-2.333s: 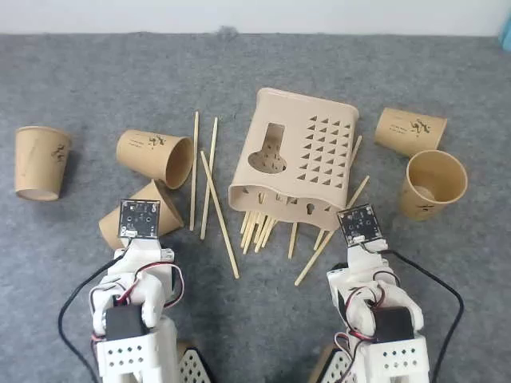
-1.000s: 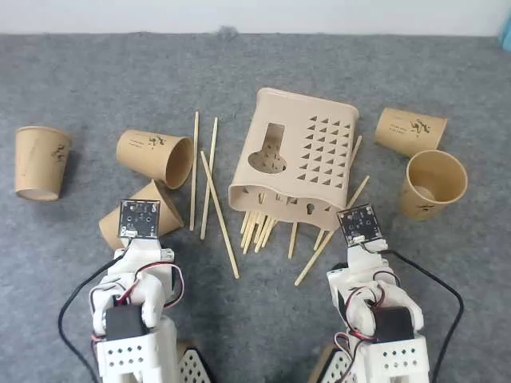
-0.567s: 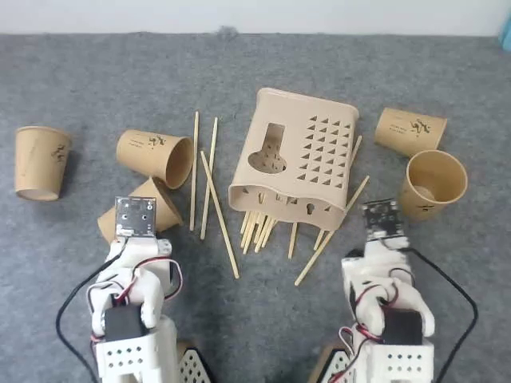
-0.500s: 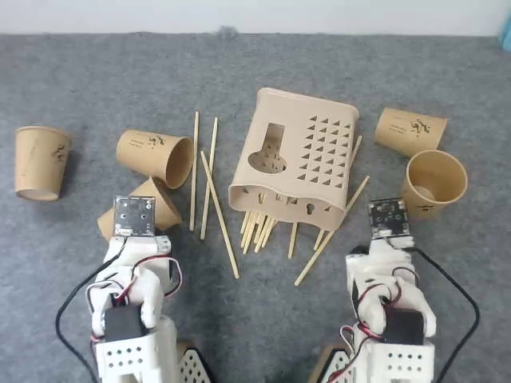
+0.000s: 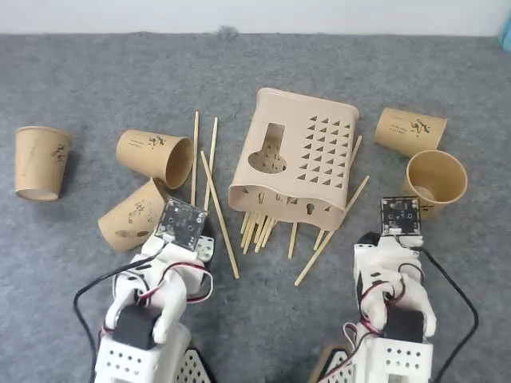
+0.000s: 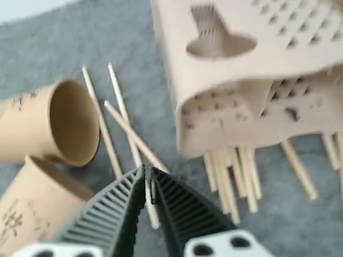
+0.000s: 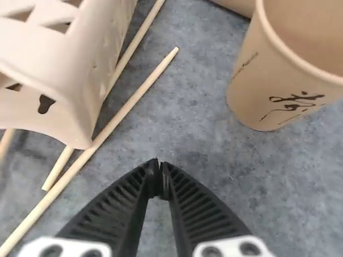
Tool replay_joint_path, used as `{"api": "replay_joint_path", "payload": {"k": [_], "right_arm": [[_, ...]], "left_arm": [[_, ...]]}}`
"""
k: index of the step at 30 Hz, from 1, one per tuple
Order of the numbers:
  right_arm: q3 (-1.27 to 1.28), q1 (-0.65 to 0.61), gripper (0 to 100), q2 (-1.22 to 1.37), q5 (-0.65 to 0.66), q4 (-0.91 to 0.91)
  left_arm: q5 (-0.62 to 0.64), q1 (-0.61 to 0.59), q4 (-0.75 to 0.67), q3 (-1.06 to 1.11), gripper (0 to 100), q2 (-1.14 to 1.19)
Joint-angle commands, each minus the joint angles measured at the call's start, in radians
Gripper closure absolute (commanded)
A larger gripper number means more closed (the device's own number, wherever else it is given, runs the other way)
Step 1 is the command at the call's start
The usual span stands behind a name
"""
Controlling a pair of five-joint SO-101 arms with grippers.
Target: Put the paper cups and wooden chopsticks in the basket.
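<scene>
Left gripper (image 6: 147, 179) closed, empty, tips over loose chopsticks (image 6: 124, 122); basket (image 6: 252, 75) just beyond; right gripper (image 7: 159, 170) closed (nothing held), upright paper cup (image 7: 284, 75) near its tips.

Fixed high camera looks steeply down on the whole grey surface (image 5: 72, 80) from well above. Wrist cameras sit close behind the left claw (image 6: 147, 179) and right claw (image 7: 159, 167), low, facing forward. All views share the basket (image 5: 299, 155).

Chopsticks (image 5: 257, 227) part. hidden under basket (image 5: 295, 152); upright cup (image 7: 284, 69) cut off @ edge.
</scene>
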Motion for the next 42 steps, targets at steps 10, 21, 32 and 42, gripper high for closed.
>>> {"api": "replay_joint_path", "payload": {"k": [10, 21, 32, 42], "right_arm": [[0.012, 0.013, 99.0, -0.019, 0.012, -0.004], [0.014, 0.012, 98.9, -0.019, 0.012, -0.022], [0.014, 0.019, 98.9, -0.019, 0.012, -0.022], [0.014, 0.019, 98.9, -0.019, 0.012, -0.024]], "left_arm": [[0.048, 0.032, -0.032, -0.077, 81, 0.014], [0.095, 0.034, -0.035, -0.271, 81, 0.253], [0.095, 0.04, -0.232, -0.46, 82, 0.81], [0.091, 0.117, -0.582, -0.275, 81, 0.968]]}}
